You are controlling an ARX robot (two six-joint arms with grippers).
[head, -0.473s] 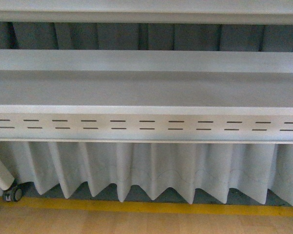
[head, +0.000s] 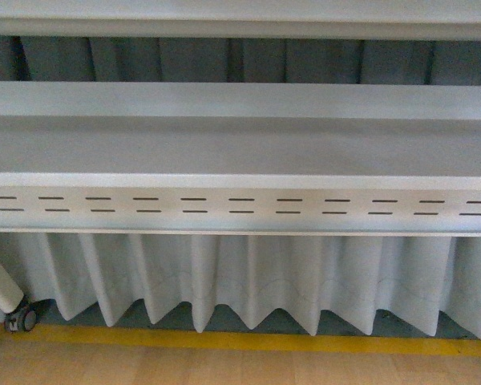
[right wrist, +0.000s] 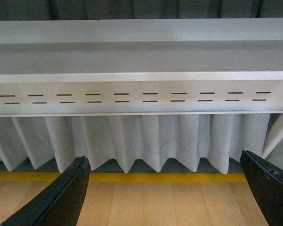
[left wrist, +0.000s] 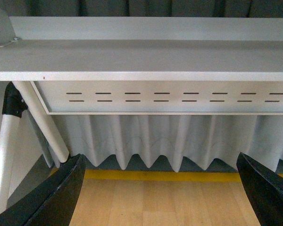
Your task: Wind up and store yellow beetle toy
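Note:
The yellow beetle toy is out of view in all three views. My left gripper (left wrist: 160, 188) is open, its black fingers (left wrist: 52, 197) spread wide over bare wooden floor with nothing between them. My right gripper (right wrist: 165, 188) is open too, its black fingers (right wrist: 61, 197) far apart above the same kind of floor. Neither arm shows in the front view.
A white table (head: 240, 148) with a slotted apron (head: 240, 206) fills the front view. A pleated white curtain (head: 240, 277) hangs beneath it. A yellow floor line (head: 240, 341) runs along its foot. A white leg on a caster (head: 20, 318) stands at the left.
The front view has not shifted; the leg and caster at the left sit in the same place in the picture as before.

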